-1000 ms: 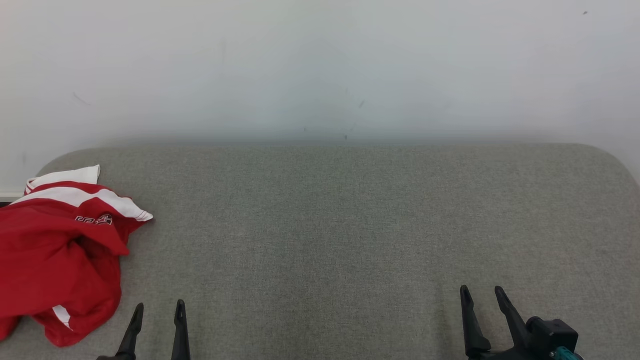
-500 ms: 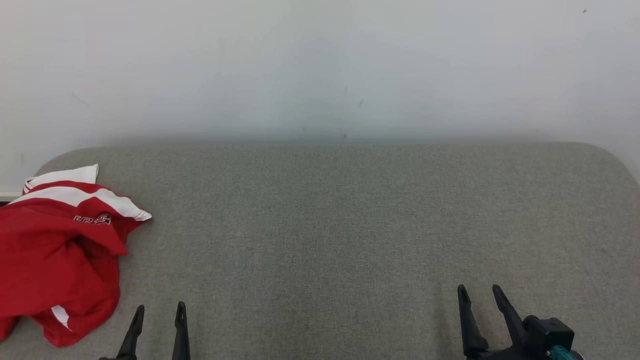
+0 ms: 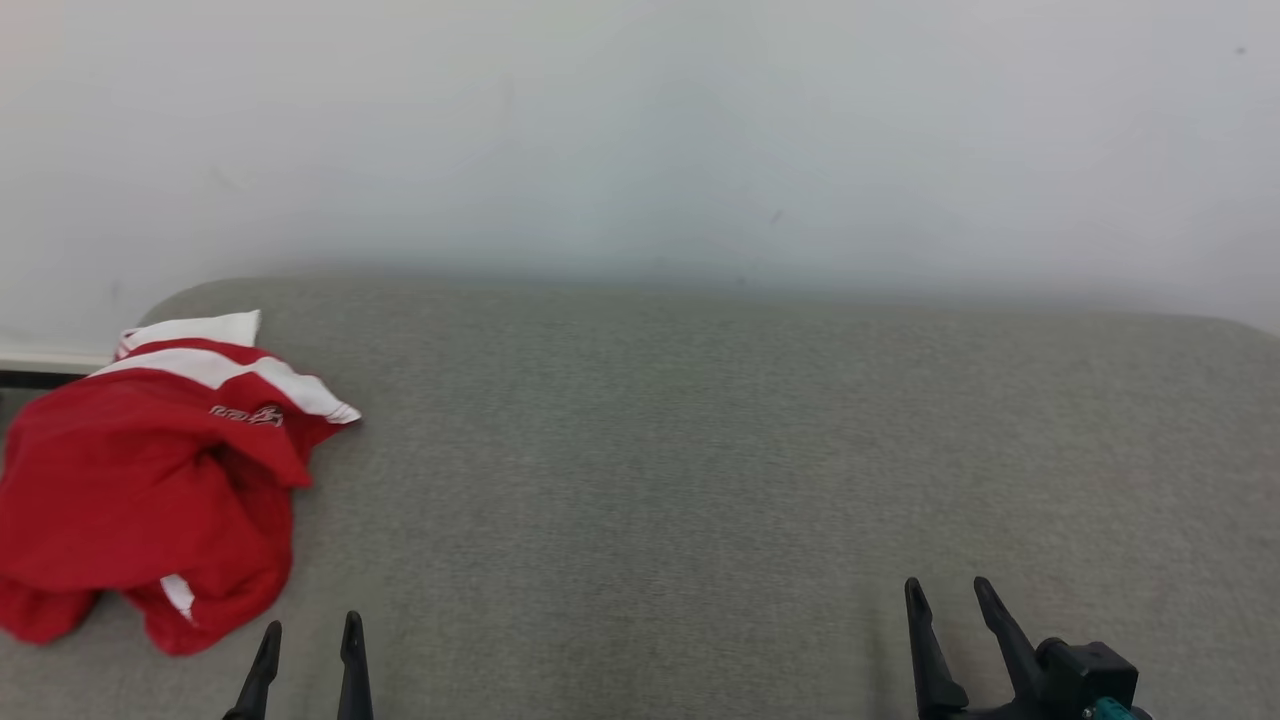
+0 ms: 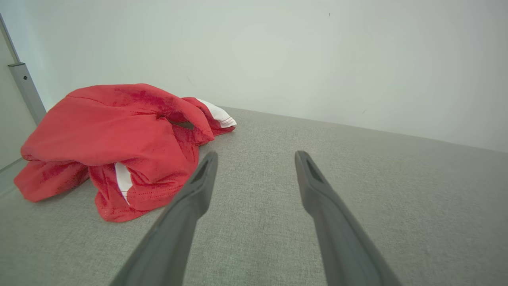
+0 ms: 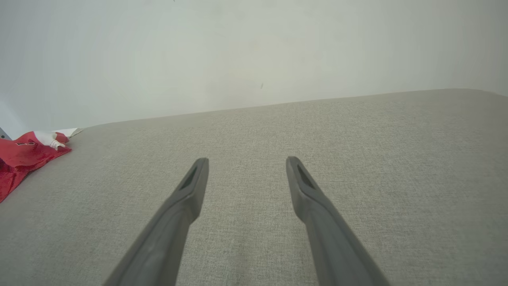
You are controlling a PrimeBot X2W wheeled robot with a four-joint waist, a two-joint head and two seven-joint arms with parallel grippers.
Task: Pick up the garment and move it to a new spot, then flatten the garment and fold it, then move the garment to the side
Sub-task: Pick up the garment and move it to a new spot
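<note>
In the head view, the red garment (image 3: 150,490) with white stripes lies crumpled at the far left of the grey fabric-covered tabletop (image 3: 700,450), near its rounded back corner. The left claw (image 3: 310,628) rises from the bottom edge just right of the garment's near hem, its two dark fingers parted with a small gap and nothing between them. The right claw (image 3: 947,588) sits at the lower right, well apart from the garment, also parted and empty. A pale wall (image 3: 640,130) stands behind.

In the left wrist view, the left claw (image 4: 257,155) is spread wide over bare fabric. The garment (image 4: 119,135) is heaped just beside its left finger; whether the two touch cannot be told. A grey metal post (image 4: 25,87) stands at the left edge.

In the right wrist view, the right claw (image 5: 247,161) is equally wide and grips nothing, above the bare tabletop (image 5: 397,159). The garment (image 5: 20,159) shows at the far left edge, well apart.
</note>
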